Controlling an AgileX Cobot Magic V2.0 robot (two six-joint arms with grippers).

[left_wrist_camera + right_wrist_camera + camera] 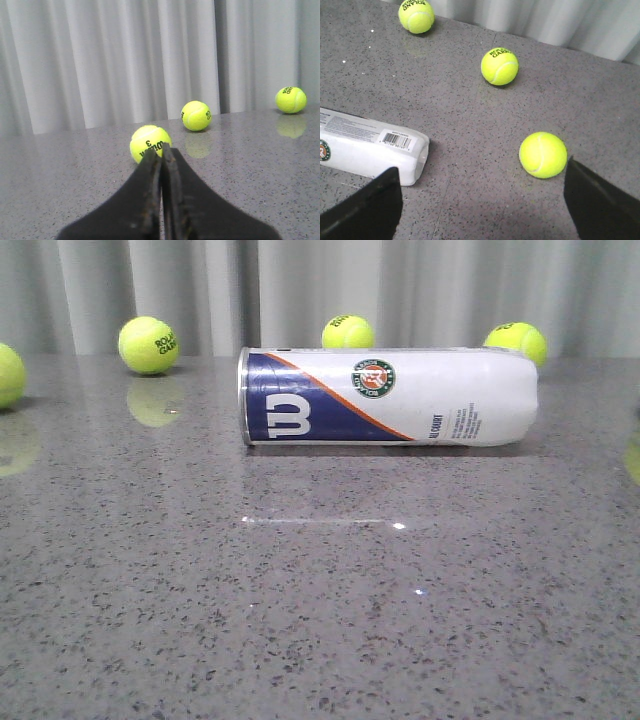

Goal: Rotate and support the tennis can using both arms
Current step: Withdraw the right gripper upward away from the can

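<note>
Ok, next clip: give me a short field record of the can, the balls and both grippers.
tennis can: lying on its side on the grey table, silver rim toward the robot's left
tennis balls: four in front view, e.g., loose around the can
left gripper: shut, empty
right gripper: open, empty, near the can's white end
contact with can: none

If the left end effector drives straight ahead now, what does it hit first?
Most likely the nearest tennis ball, sitting just beyond the shut tips of the left end effector. How much space separates them is unclear from the wrist view.
</note>
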